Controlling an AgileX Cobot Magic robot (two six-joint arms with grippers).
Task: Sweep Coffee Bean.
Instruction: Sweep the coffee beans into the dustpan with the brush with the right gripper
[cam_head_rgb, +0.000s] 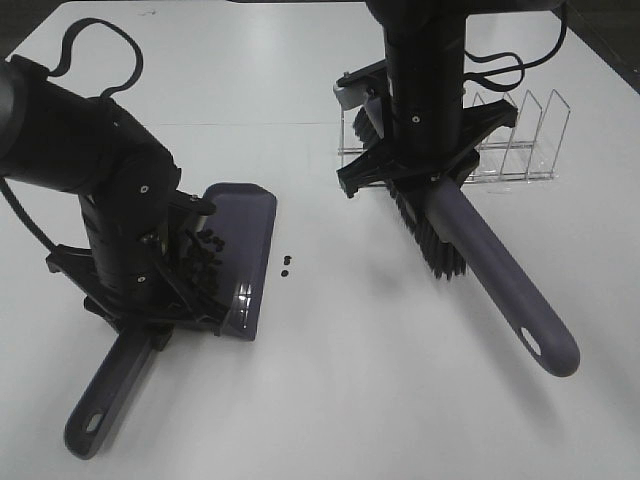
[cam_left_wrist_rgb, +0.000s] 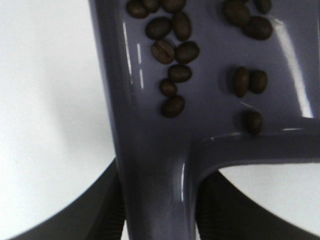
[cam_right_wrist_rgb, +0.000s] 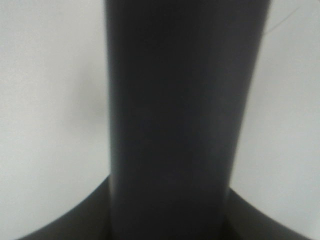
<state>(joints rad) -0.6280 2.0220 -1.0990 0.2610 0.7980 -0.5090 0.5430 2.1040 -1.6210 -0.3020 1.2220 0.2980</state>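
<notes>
Left claw (cam_left_wrist_rgb: 159, 216) gripping dustpan (cam_head_rgb: 248, 215) (beans (cam_left_wrist_rgb: 163, 51) inside), 3 loose

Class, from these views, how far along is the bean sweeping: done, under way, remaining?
Done: most coffee beans lie in the purple dustpan, which the left gripper holds by its handle. In hand: the right gripper holds the brush, away from the pan. Left: a few stray beans sit on the table just beyond the pan's lip.

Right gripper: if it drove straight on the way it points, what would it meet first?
The brush handle clamped in the right gripper fills its line; beyond that, bare white table. Its height above the table is unclear.
</notes>
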